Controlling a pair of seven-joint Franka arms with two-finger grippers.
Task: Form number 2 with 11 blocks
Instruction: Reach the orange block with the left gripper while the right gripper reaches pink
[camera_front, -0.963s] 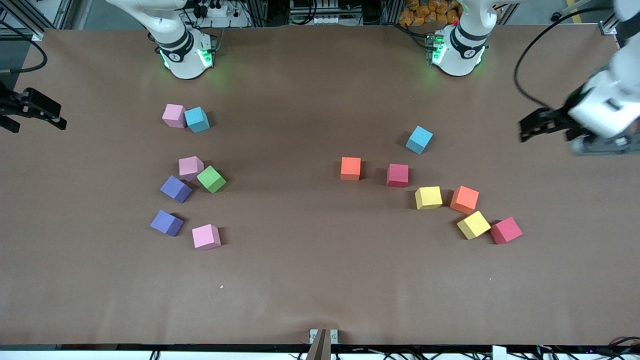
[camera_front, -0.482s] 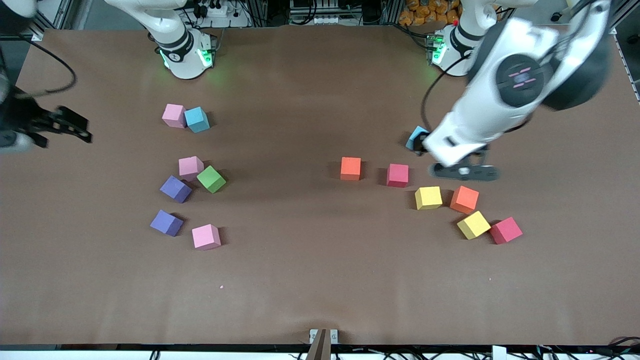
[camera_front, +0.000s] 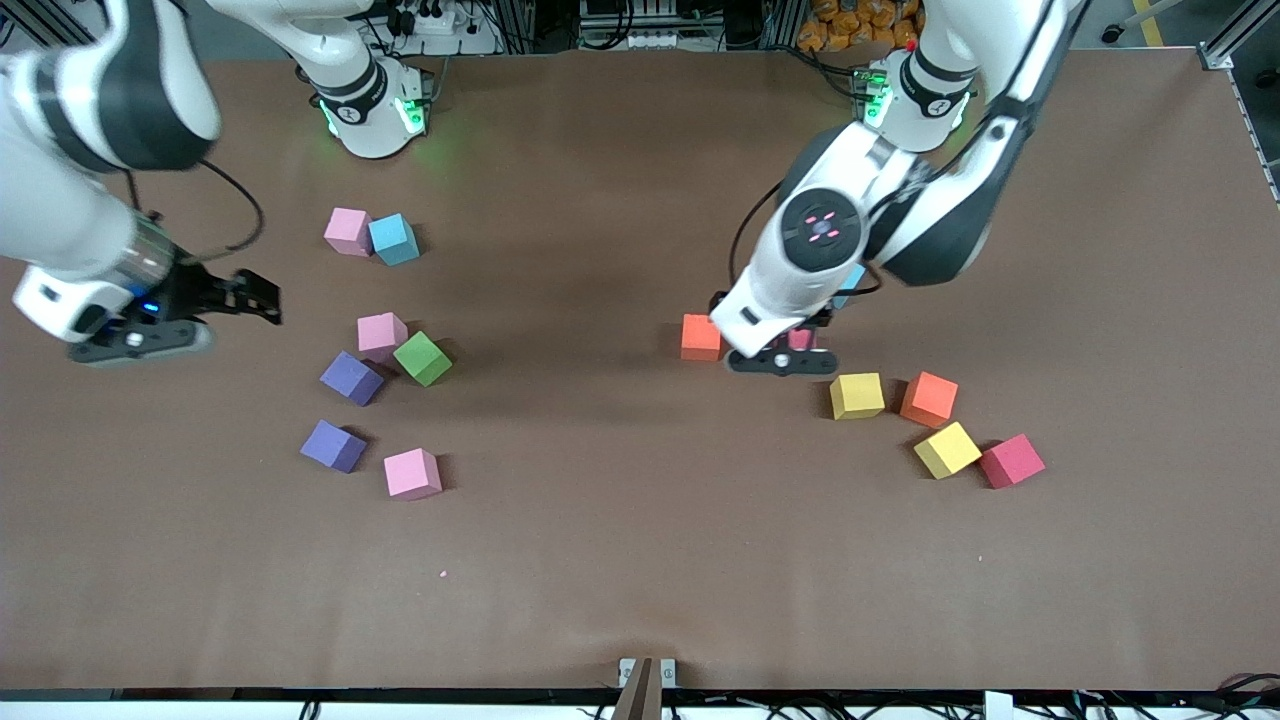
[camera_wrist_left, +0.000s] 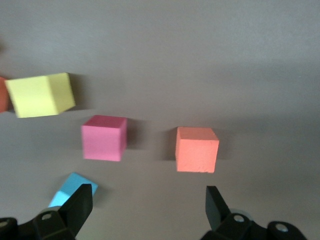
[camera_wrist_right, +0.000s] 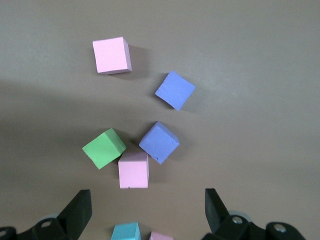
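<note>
Hovering left gripper (camera_wrist_left: 145, 200), jaws apart, over crimson block (camera_wrist_left: 104, 137) beside orange block (camera_wrist_left: 197, 149); hanging right gripper (camera_wrist_right: 145, 207), jaws apart, near pink block (camera_wrist_right: 133, 170).

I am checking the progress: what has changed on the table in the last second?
Both arms swung in from the table ends. The left gripper, open, now hangs over the crimson cube beside an orange cube. The right gripper, open, came toward the pink cube. Nothing was grasped; no cube moved.
</note>
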